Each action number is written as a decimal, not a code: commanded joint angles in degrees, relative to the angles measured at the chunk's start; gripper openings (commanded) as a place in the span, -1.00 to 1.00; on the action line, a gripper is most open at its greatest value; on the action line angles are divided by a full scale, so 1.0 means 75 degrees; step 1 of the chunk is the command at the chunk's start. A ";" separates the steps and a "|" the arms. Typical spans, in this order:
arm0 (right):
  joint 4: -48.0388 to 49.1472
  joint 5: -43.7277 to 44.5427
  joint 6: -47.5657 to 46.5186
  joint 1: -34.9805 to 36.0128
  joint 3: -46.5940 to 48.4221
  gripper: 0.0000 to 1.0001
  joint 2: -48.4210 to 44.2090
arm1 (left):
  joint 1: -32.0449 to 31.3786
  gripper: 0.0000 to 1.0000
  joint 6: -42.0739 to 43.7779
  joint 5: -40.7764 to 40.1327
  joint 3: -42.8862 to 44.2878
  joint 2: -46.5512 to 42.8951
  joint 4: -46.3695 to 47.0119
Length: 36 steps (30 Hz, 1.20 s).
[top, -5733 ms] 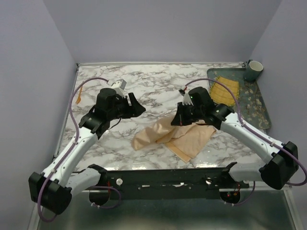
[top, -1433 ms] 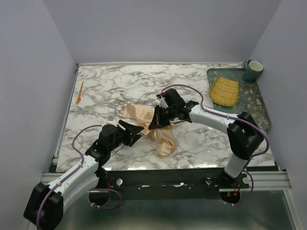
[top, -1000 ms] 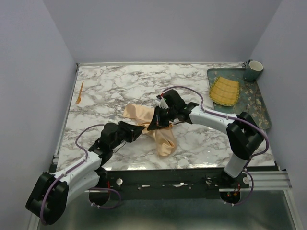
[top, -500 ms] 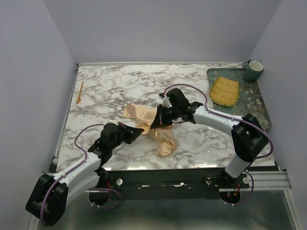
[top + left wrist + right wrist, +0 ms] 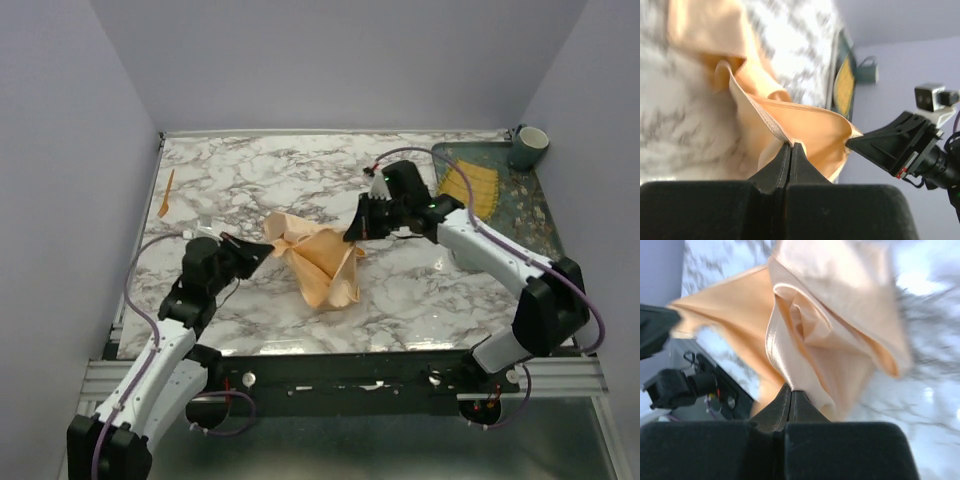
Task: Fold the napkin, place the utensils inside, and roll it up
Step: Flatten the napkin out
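Above the counter, the napkin now hangs between left jaws, newly clenched on its left corner, and right jaws gripping its right corner, ready to be spread flat.

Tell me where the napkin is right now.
In the top view the napkin hangs bunched at the middle of the marble tabletop, pinched between the left gripper on its left and the right gripper on its right.
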 commanded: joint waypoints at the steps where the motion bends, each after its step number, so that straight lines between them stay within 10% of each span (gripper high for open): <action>1: -0.0766 -0.0127 -0.1088 -0.1665 0.1176 -0.99 -0.1521 | 0.0933 -1.00 0.2682 -0.0779 0.2519 -0.0381 -0.1620; 10: -0.0474 -0.1181 -0.0820 -0.3307 0.5141 -0.99 -0.0845 | 0.1929 -1.00 0.3250 -0.0830 0.6996 0.2230 -0.0898; 18: 0.0228 -0.2122 0.0247 -0.3978 1.0245 -0.99 0.2515 | 0.3114 -1.00 0.2267 0.0680 1.0091 0.5638 0.1795; 30: 0.2328 -0.2309 0.1126 -0.4095 1.0458 -0.99 0.3492 | 0.3583 -1.00 0.0777 0.2299 1.4721 0.9451 0.2830; 36: 0.2317 -0.2625 0.1115 -0.4084 0.8320 -0.99 0.2417 | 0.3595 -1.00 0.0963 0.2638 1.2433 0.8458 0.3381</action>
